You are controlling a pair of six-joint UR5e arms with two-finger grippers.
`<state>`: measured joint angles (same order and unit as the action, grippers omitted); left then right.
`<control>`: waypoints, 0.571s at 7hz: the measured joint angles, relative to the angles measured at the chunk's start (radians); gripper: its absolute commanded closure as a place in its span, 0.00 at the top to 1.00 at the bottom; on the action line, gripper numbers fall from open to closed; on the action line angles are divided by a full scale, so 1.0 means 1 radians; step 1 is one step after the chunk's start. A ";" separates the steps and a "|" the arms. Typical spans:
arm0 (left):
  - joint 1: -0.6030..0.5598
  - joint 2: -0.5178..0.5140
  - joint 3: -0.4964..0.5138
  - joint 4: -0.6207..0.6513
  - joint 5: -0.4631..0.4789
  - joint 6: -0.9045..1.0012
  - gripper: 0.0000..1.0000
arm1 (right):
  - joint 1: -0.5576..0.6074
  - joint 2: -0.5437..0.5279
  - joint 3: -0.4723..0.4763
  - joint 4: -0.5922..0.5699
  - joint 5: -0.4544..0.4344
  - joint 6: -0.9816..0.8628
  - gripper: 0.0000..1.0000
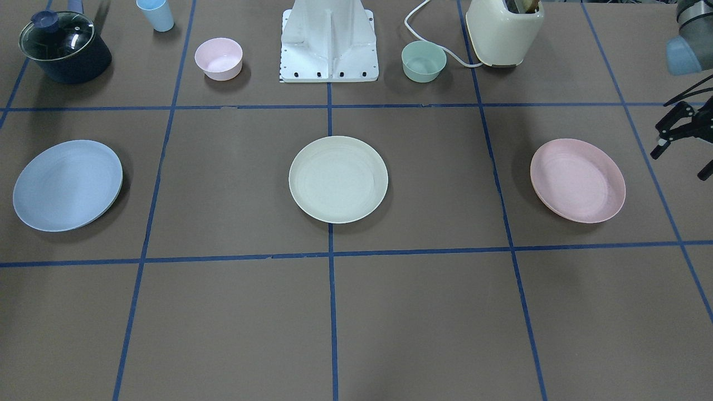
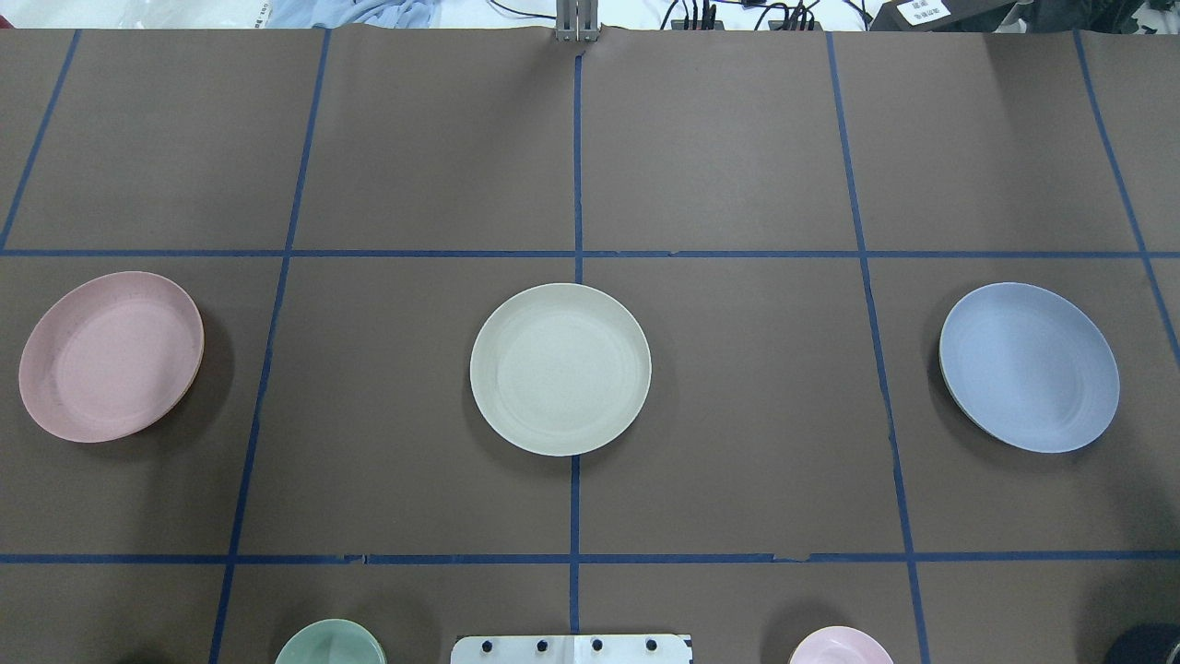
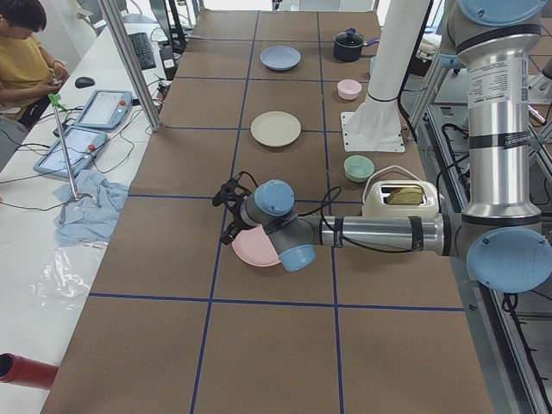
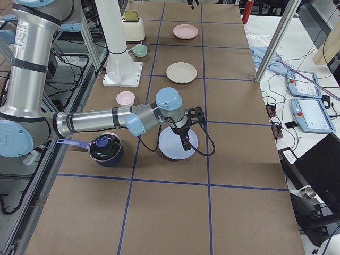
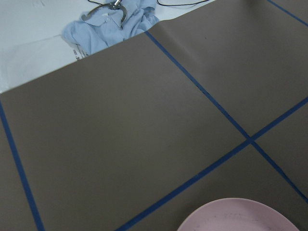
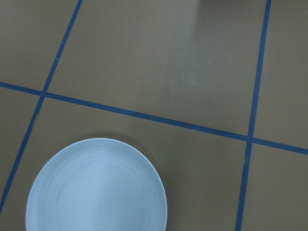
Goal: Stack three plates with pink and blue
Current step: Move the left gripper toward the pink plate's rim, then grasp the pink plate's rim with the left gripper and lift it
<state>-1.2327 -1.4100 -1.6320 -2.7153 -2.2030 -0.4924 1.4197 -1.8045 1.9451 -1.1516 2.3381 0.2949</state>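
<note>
**A:** Whereabouts of the pink plate [image 2: 111, 355]?

**B:** Flat on the tabletop [image 2: 737, 433], well apart from the cream plate [image 2: 560, 369], out on the robot's left of it.

**A:** And the blue plate [image 2: 1029, 367]?

**B:** Same row, well apart from the cream plate on the other side, the robot's right. Also flat. So 3 plates in 3 separate spots, 0 stacked yet.

**A:** Left end effector [image 1: 683, 159]?

**B:** Raised near the pink plate, beyond it from the cream plate. 2 fingers spread wide, gripping nothing.

**A:** Right end effector [image 4: 190, 129]?

**B:** Caught only by the side camera, raised close to the blue plate. Wide or narrow: wide.

**A:** Anything else around the cream plate?

**B:** Toward the robot from it, the white arm base [image 1: 328, 44]. Flanking that base, a small pink bowl [image 1: 218, 58] on the blue plate's side and a mint bowl [image 1: 424, 61] on the pink plate's side. Beyond the mint bowl, a cream toaster [image 1: 504, 30] with a white cord. Beyond the pink bowl, a light blue cup [image 1: 156, 14] and a dark pot [image 1: 64, 47] under a glass lid.
</note>
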 measured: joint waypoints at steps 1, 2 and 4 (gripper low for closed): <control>0.072 0.033 0.008 -0.032 0.079 -0.080 1.00 | -0.013 -0.003 -0.001 0.026 -0.001 0.032 1.00; 0.129 0.051 0.028 -0.046 0.136 -0.128 1.00 | -0.017 -0.005 -0.001 0.035 -0.002 0.044 1.00; 0.235 0.060 0.110 -0.100 0.276 -0.203 0.97 | -0.019 -0.006 -0.002 0.040 -0.002 0.048 1.00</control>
<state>-0.9973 -1.3500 -1.5217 -2.8156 -1.9275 -0.6953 1.4010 -1.8100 1.9436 -1.1115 2.3365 0.3431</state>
